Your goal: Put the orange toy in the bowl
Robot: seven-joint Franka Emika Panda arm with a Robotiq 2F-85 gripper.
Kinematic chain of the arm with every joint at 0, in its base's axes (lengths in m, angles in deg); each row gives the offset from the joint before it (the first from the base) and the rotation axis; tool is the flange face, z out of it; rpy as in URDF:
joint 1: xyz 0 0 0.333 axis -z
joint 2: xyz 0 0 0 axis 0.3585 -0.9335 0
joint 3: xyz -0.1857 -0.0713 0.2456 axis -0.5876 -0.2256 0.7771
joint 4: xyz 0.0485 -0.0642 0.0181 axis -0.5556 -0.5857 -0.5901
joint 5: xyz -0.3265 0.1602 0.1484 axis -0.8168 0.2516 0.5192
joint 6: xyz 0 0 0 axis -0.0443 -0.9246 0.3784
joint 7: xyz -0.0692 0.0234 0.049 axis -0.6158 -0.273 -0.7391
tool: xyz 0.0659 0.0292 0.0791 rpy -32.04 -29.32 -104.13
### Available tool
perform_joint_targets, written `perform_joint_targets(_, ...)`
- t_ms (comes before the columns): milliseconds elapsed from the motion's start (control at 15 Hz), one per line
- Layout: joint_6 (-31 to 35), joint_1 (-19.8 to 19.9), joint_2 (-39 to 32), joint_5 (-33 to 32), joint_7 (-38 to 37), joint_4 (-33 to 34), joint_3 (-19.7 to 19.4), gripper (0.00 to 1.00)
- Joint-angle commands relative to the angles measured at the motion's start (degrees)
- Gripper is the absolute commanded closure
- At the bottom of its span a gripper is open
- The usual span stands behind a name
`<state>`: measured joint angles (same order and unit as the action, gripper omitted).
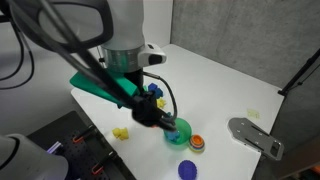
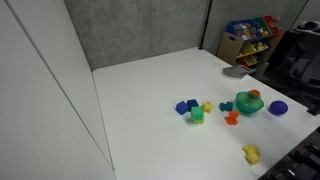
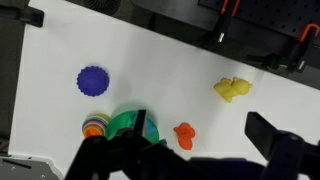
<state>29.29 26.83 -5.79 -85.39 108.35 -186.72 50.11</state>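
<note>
Since the white tabletop (image 3: 160, 60) looks smooth, we judge the main risk to be a slide: anything nudged sideways would likely skate off rather than sit for a grasp. Our fingers (image 3: 280, 145) are spread wide and hold nothing. In the wrist view one dark finger overlaps the teal bowl (image 3: 122, 125), so descending or closing from here could clip its rim and shove or tip it. We see a blue piece inside the bowl, though that finger hides part of it. At the bowl's 9 o'clock, touching or just beside it, sits a round orange-and-blue piece (image 3: 95, 126), which we could mistake for the target. The orange toy (image 3: 184, 135) lies on the tabletop at the bowl's 3 o'clock, between the fingers. Being so small, it may squirt out of an off-centre pinch.
</note>
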Motion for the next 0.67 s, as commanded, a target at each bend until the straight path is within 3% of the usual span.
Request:
perform_joint_targets(0, 7.4, -1.4, -7.5, 1.9, -2.1, 0.5, 2.3, 0.00)
perform_joint_targets(600, 22.6, -3.2, -32.2, 12.9, -7.8, 7.5, 8.0, 0.00)
